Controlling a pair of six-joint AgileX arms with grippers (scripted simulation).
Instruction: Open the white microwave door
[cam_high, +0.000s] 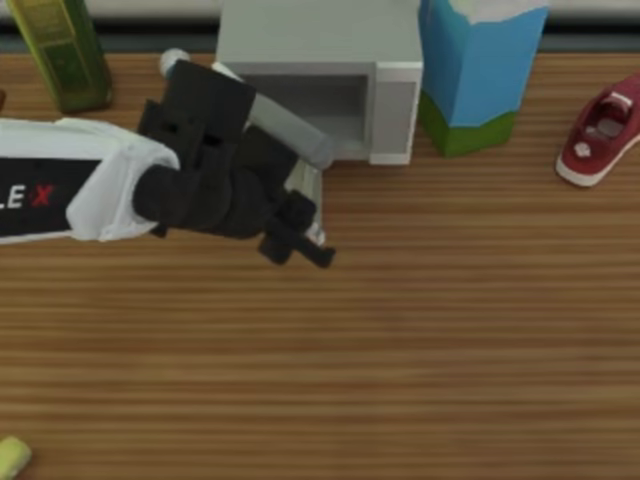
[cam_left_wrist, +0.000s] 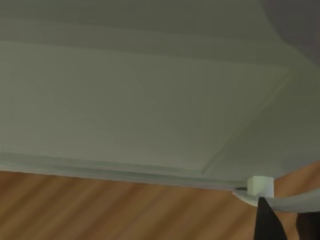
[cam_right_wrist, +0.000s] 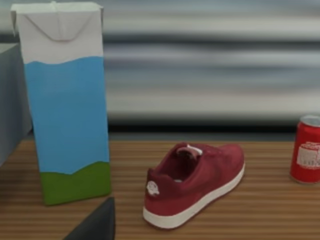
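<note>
The white-grey microwave (cam_high: 320, 40) stands at the back middle of the table with its cavity (cam_high: 310, 105) exposed. The white microwave door (cam_high: 310, 185) is swung out toward the table's front, mostly hidden under my left arm. In the left wrist view the door panel (cam_left_wrist: 140, 100) fills the picture, with its silver strip handle (cam_left_wrist: 295, 202) at the edge. My left gripper (cam_high: 303, 240) (cam_left_wrist: 287, 222) is shut on that handle, a dark finger on each side of the strip. My right gripper (cam_right_wrist: 97, 222) is off the top view, parked to the right near the shoe.
A blue, white and green carton (cam_high: 475, 70) stands right of the microwave's grey control panel (cam_high: 395, 105). A red shoe (cam_high: 600, 135) lies at the right edge, a red can (cam_right_wrist: 306, 149) beyond it. A green bottle (cam_high: 65, 50) stands back left. A yellow object (cam_high: 10, 455) lies front left.
</note>
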